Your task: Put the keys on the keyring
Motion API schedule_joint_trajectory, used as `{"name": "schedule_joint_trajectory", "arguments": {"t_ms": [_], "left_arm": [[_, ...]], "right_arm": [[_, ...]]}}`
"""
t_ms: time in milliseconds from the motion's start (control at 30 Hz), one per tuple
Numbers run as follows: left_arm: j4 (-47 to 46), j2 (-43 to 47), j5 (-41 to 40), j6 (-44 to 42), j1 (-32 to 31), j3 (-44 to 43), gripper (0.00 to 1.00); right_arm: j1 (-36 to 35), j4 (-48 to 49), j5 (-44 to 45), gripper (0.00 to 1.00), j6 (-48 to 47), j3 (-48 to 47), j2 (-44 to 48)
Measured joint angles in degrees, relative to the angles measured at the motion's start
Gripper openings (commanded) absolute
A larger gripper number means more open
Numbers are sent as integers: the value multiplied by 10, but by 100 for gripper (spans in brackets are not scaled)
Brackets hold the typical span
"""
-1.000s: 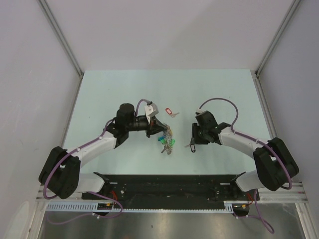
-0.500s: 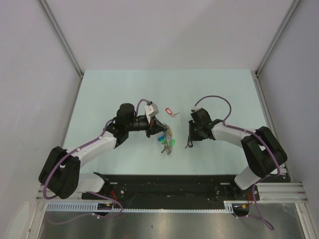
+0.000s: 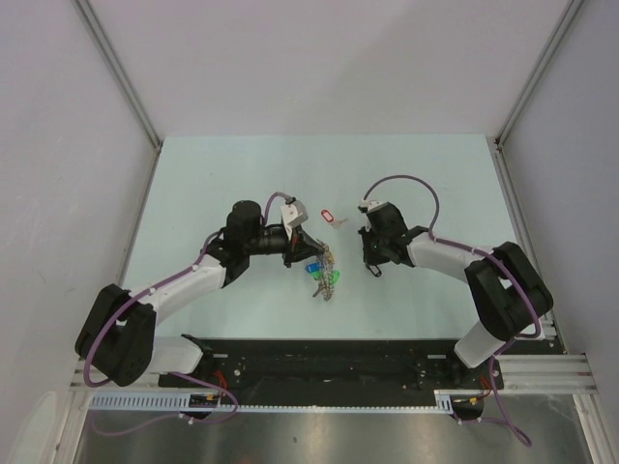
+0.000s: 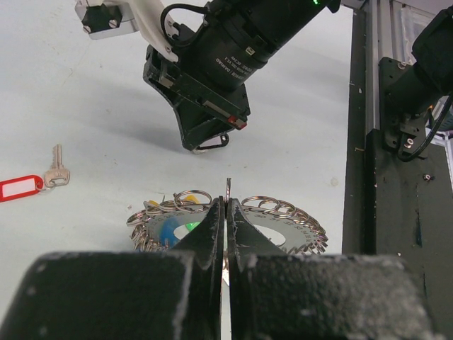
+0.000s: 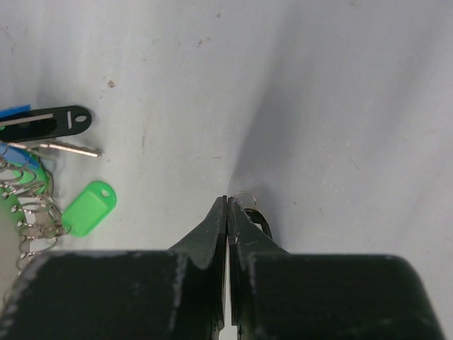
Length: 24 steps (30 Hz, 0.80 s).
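Grey wire keyring (image 4: 301,228) sat pinched in my left gripper (image 4: 225,207), jaws pressed together, above the table (image 3: 213,174); my right gripper (image 5: 227,204), likewise closed, nipped the black-tagged key (image 5: 258,221) nearby.

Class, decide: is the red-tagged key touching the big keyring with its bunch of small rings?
Apart. The left wrist view shows the red-tagged key lying well left of the keyring, with a clear strip of bare table between them.
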<state>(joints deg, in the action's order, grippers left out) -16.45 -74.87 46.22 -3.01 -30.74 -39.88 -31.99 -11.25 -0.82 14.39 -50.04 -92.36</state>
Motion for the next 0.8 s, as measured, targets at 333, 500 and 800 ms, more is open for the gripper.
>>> {"name": "schedule_joint_trajectory", "arguments": {"t_ms": [333, 500, 800], "left_arm": [[0, 0, 0, 0, 0, 0, 1], [0, 1, -4, 0, 0, 0, 0], [1, 6, -11, 0, 0, 0, 0]], "right_arm": [[-44, -32, -6, 0, -46, 29, 79], [-47, -31, -29, 10, -52, 71, 154], [-47, -110, -66, 30, -6, 87, 162]]}}
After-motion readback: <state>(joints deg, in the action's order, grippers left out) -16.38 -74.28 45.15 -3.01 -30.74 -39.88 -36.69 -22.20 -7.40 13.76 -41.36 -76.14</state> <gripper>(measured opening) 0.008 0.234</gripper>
